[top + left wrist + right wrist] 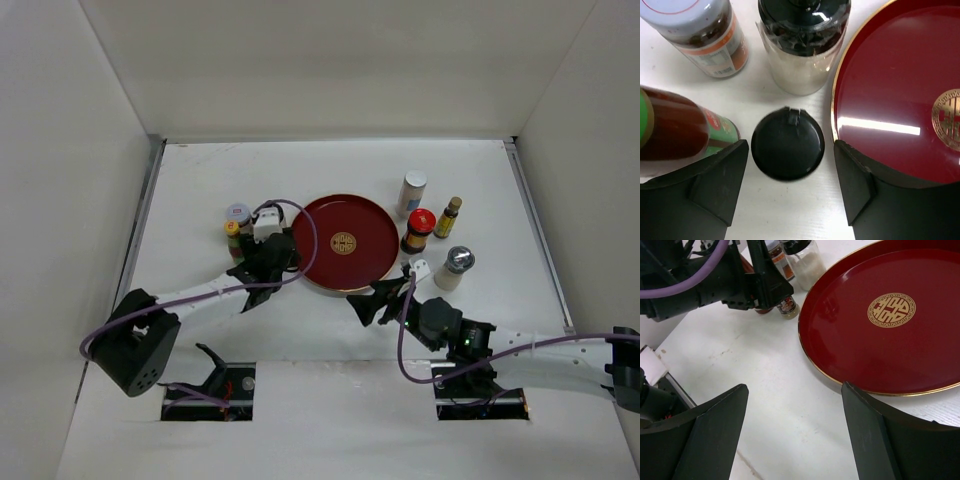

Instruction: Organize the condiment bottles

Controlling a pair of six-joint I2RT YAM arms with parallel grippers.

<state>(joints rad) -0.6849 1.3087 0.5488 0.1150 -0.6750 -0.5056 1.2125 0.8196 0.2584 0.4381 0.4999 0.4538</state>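
My left gripper [281,256] [790,155] is open, left of the round red tray [375,215]. A small bottle with a black cap [787,144], seen from above, stands between the fingers near their tips, touching neither. Just beyond it are a black-capped jar of white grains [800,50] [265,224], a white-lidded jar [700,35] [238,214] and a dark bottle with a green label [675,130] [232,233]. My right gripper [385,296] [795,390] is open and empty over the table at the tray's near edge.
Right of the tray stand a white-capped jar [413,193], a red-capped bottle [419,230], a small yellow-capped dark bottle [449,216] and a silver-capped shaker [455,266]. The tray [900,75] [880,345] holds nothing. White walls enclose the table on three sides.
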